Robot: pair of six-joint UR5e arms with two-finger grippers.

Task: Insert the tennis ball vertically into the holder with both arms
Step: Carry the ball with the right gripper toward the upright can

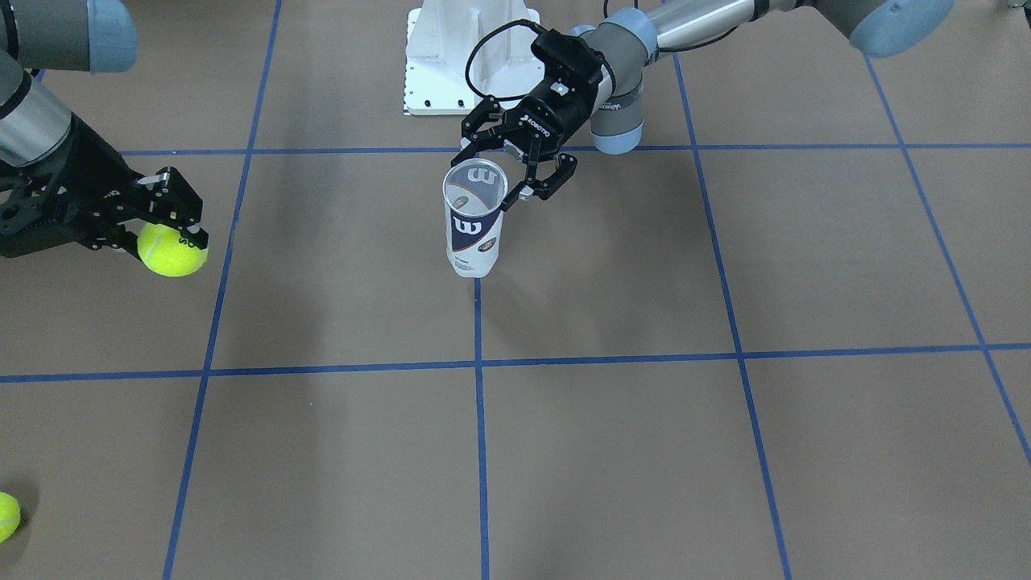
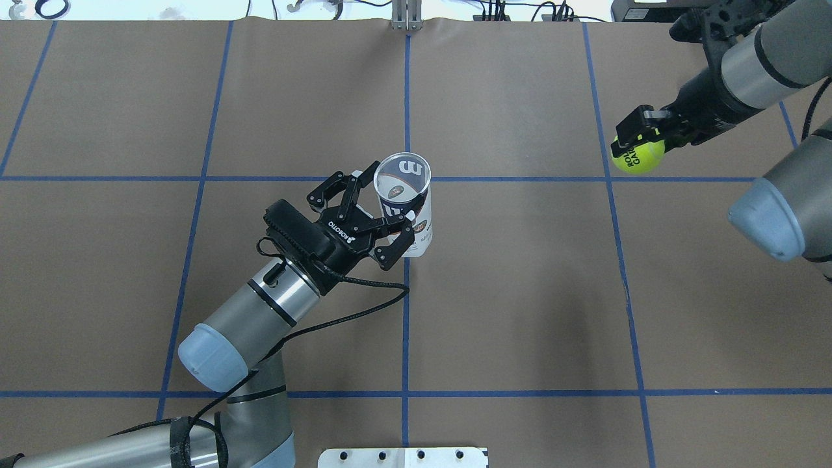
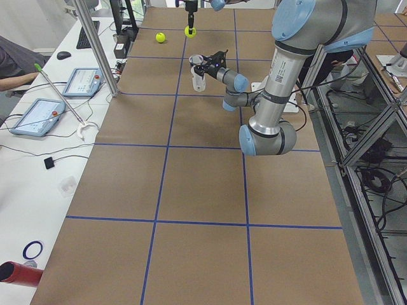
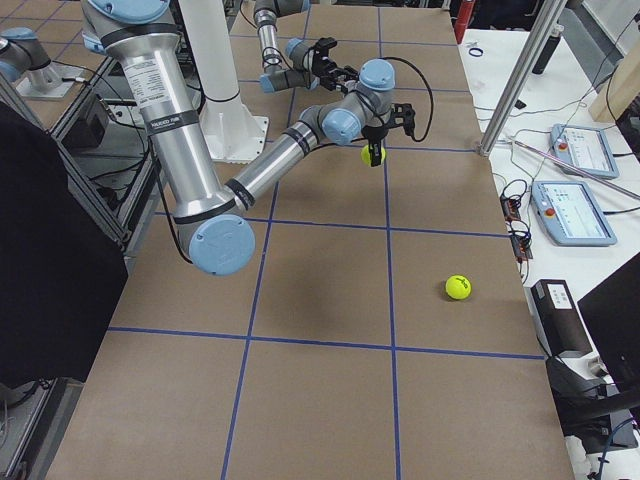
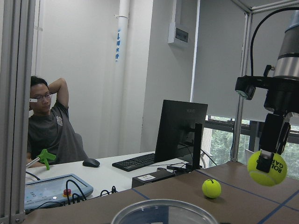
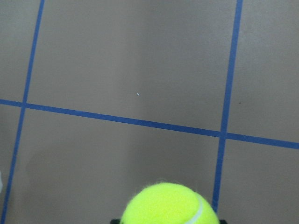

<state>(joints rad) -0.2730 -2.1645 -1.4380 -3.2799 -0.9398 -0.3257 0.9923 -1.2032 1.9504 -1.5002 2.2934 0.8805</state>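
Note:
The holder [image 2: 403,177], a white and navy can with a "W" logo, is held upright with its mouth open near the table's middle line. My left gripper [image 2: 383,211] is closed on the can from its robot-side, a finger to each side of it. They hold it. The can's rim [image 5: 163,207] fills the bottom of the left wrist view. Far off on my right side, my right gripper [image 2: 640,146] is shut on a yellow tennis ball [image 2: 638,157] and points downward. That ball [image 6: 169,203] hangs above the brown table.
A second tennis ball [image 1: 6,515] lies loose near the table's far right corner [image 4: 458,287]. The white pedestal base [image 1: 471,56] stands behind the can on the robot's side. Blue tape lines grid the brown table. A seated person [image 5: 49,126] and desks border the operators' side.

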